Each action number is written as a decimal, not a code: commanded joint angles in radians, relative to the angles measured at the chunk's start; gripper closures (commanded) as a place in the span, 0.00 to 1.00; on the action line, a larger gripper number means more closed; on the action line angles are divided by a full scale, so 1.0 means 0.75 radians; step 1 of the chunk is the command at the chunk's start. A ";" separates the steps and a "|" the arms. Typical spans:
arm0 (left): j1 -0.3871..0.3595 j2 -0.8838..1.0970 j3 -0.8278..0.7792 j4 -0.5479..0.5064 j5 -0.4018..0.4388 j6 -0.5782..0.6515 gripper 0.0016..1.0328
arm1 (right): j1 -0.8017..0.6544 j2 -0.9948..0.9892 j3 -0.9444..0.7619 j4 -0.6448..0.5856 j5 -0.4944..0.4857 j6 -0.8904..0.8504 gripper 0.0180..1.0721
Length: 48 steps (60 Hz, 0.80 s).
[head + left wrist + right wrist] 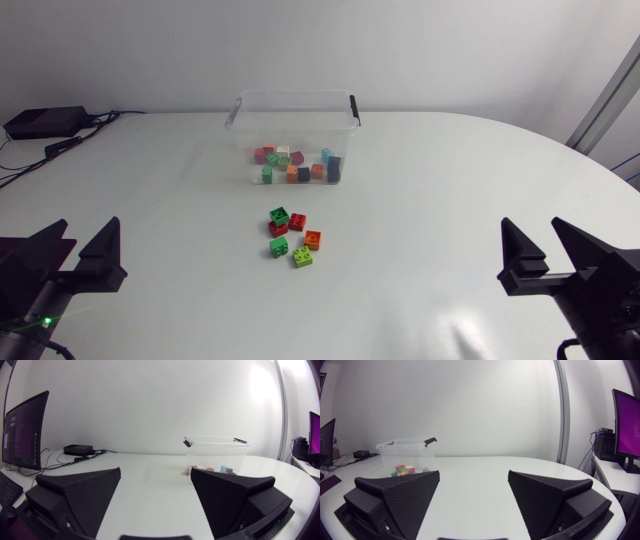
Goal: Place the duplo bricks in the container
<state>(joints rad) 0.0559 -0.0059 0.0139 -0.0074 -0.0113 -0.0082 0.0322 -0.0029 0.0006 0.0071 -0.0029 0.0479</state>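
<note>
Two grippers spread wide, nothing held: left gripper (87, 230) and right gripper (531, 228), one at each side of the table (450, 180). Loose duplo bricks (297, 222) cluster mid-table, well apart from both. The clear container (244, 130) just beyond them holds more bricks (297, 165).

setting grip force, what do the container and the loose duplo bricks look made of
Container: seemingly thin clear plastic, glossy; the bricks inside show through its walls, and a black clip sits at the rim. Loose duplo bricks: likely hard moulded plastic, opaque, in solid green, red and orange, with studs on top; surface finish too small to judge.
</note>
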 commanded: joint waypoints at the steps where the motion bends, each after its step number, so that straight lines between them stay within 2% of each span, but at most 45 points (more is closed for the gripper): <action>1: -0.003 0.004 -0.012 -0.021 0.001 -0.034 0.05 | 0.016 0.000 -0.003 -0.020 -0.004 0.002 0.04; 36: 0.013 -0.011 -0.002 -0.017 0.001 -0.030 0.05 | 0.022 -0.004 -0.001 -0.014 -0.004 0.006 0.04; 48: 0.009 0.061 0.194 -0.168 0.001 -0.067 0.06 | 0.014 0.010 0.106 -0.050 0.002 -0.007 0.04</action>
<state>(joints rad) 0.0643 0.0029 0.0761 -0.1211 -0.0113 -0.0208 0.0383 -0.0017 0.0238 -0.0242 -0.0025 0.0479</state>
